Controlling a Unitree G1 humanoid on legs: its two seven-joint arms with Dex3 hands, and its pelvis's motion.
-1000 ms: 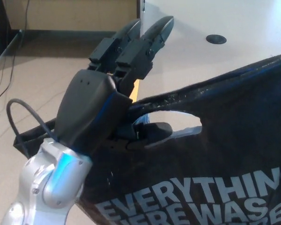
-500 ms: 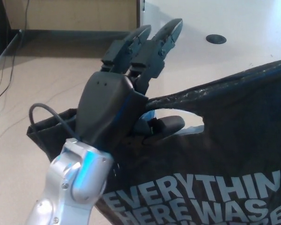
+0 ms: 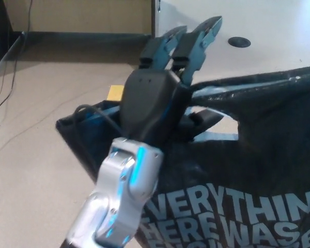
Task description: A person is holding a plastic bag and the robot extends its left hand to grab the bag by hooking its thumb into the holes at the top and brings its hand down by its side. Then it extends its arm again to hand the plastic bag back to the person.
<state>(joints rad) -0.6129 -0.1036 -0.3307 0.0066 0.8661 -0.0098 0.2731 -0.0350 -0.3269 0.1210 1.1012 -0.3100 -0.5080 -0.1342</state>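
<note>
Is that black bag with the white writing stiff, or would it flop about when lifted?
Probably floppy: the black bag sags and creases below the handle hole where the left hand hooks it. Likely light, as its thin top edge stretches taut without tearing.

The left hand [image 3: 155,98] has a matt black plastic shell above a glossy silvery metal wrist [image 3: 119,201], while the black plastic bag [image 3: 258,170] looks thin, crinkled and faintly shiny, with white printed lettering.

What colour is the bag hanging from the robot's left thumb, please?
Black, with large pale lettering: the bag shows in the head view.
</note>
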